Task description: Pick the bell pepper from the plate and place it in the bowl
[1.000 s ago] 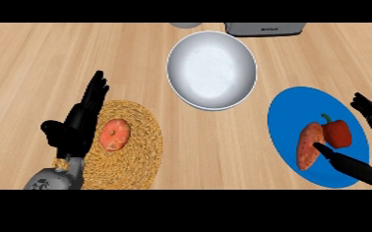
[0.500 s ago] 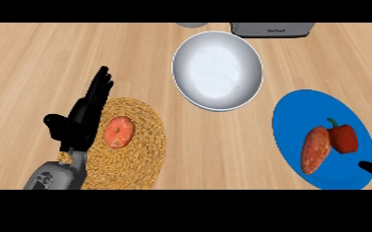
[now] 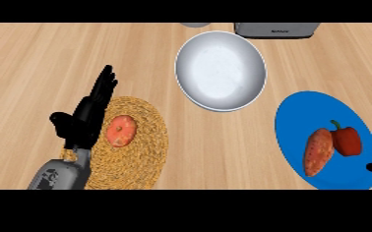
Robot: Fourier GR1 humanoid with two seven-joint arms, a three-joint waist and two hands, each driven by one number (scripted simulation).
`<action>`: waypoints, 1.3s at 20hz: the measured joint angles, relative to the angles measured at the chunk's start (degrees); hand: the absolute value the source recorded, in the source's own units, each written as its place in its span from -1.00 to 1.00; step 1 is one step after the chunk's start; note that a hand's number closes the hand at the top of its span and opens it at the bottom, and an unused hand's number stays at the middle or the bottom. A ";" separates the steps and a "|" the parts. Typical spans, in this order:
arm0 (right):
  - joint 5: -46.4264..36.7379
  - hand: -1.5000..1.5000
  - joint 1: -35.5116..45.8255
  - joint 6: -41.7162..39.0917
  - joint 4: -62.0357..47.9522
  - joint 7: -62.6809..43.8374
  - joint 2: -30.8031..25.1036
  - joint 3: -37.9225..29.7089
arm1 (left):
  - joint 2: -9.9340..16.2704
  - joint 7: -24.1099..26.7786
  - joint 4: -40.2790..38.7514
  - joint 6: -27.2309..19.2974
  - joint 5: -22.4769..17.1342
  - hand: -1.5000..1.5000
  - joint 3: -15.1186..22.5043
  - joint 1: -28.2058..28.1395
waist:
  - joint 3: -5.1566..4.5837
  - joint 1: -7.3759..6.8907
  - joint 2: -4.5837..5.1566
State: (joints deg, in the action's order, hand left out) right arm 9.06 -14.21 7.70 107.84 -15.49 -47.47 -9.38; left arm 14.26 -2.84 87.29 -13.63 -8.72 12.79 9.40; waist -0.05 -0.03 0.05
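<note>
The red bell pepper (image 3: 347, 140) lies unpicked on the blue plate (image 3: 298, 115) at four o'clock. The white bowl (image 3: 221, 71) holds nothing. The left hand (image 3: 87, 115) rests open at eight o'clock; the right hand's (image 3: 369, 167) fingers can't be judged.

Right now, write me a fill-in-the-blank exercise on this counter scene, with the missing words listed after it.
1. The red bell pepper lies on the ____ plate.
2. Touching the pepper's left side lies an orange ____.
3. The white bowl holds ____.
4. The round orange fruit sits on a woven ____, beside the open black left hand.

Missing words: blue; sweet potato; nothing; mat
</note>
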 measured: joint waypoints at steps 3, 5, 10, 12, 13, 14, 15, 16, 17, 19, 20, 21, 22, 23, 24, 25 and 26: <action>-1.42 -1.00 1.24 -2.75 -2.73 -1.74 0.23 1.44 | -0.69 0.27 -0.44 0.38 0.57 0.00 -0.15 -0.22 | 0.03 -0.06 0.01; -2.91 -1.00 1.45 -4.23 -3.53 -2.51 0.98 2.19 | -1.02 0.07 -0.75 0.69 0.78 0.00 -0.85 0.33 | 0.03 0.01 -0.01; -4.76 -1.00 0.74 -9.16 -6.60 0.48 4.79 0.65 | -2.20 -0.49 0.11 1.21 2.63 0.00 -1.44 -0.72 | 0.04 0.17 -0.07; -6.22 -1.00 1.87 -10.15 -9.04 2.28 6.85 0.78 | -2.65 -1.53 0.84 1.29 3.27 0.00 -1.75 -0.46 | 0.06 0.12 -0.07; -6.10 -1.00 1.41 -10.87 -8.51 2.44 7.46 -0.07 | -2.87 -0.69 0.12 1.83 3.13 0.00 -2.35 -0.62 | 0.07 0.18 -0.06; -6.22 -1.00 1.41 -11.56 -8.83 3.26 8.21 -0.69 | -3.24 -0.12 -0.88 2.03 3.54 0.00 -2.68 -0.10 | 0.06 0.23 -0.07; -5.46 -1.00 1.53 -12.73 -9.28 4.03 8.42 -1.86 | -3.63 -0.27 -0.68 1.98 3.91 0.00 -2.56 -0.22 | 0.07 0.24 -0.07; -4.86 -1.00 1.71 -13.65 -9.33 4.22 8.85 -2.75 | -3.82 -0.52 0.03 1.97 4.37 0.00 -2.38 -0.70 | 0.06 0.23 -0.08; -4.91 -1.00 1.75 -14.07 -9.57 5.22 9.81 -3.00 | -4.12 -0.47 -0.55 2.10 4.63 0.00 -2.58 -0.21 | 0.05 0.26 -0.08; -4.24 -1.00 0.72 -15.34 -9.42 6.99 11.10 -4.61 | -4.41 0.32 -0.97 2.84 4.38 0.00 -3.25 -0.62 | 0.05 0.32 -0.09; -3.93 -1.00 0.65 -16.36 -9.69 7.59 11.41 -5.65 | -4.27 0.31 -1.18 3.23 4.32 0.00 -4.00 -0.32 | 0.05 0.32 -0.09; -4.49 -1.00 1.05 -16.80 -10.33 8.19 12.36 -5.57 | -4.56 0.39 -1.25 3.34 4.76 0.00 -4.02 -0.23 | 0.04 0.29 -0.09; -4.25 -1.00 0.63 -17.40 -9.90 8.42 13.12 -6.13 | -4.80 0.22 -0.63 3.45 5.06 0.00 -3.81 -0.94 | 0.05 0.28 -0.09; -3.54 -1.00 0.90 -18.15 -9.57 7.89 13.48 -6.94 | -4.94 0.06 -0.23 3.39 5.54 0.00 -3.79 -1.22 | 0.06 0.27 -0.09; -4.02 -1.00 0.58 -18.03 -8.54 7.35 14.73 -6.80 | -5.01 0.16 -0.02 3.73 5.72 0.00 -3.91 -1.54 | 0.04 0.27 -0.10; -3.70 -1.00 0.11 -18.88 -8.64 7.80 15.25 -7.59 | -4.87 -0.66 0.84 3.96 5.74 0.00 -4.22 -1.58 | 0.04 0.26 -0.10; -3.70 -1.00 0.35 -19.63 -8.66 7.43 15.72 -8.14 | -4.86 -0.83 0.33 4.33 5.88 0.00 -4.84 -0.94 | 0.05 0.27 -0.10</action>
State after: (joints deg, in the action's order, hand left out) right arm 5.37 -13.86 -11.94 99.18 -8.06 -31.74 -17.52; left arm 9.40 -3.67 87.62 -9.30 -2.84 7.95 8.46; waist 0.00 0.24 -0.05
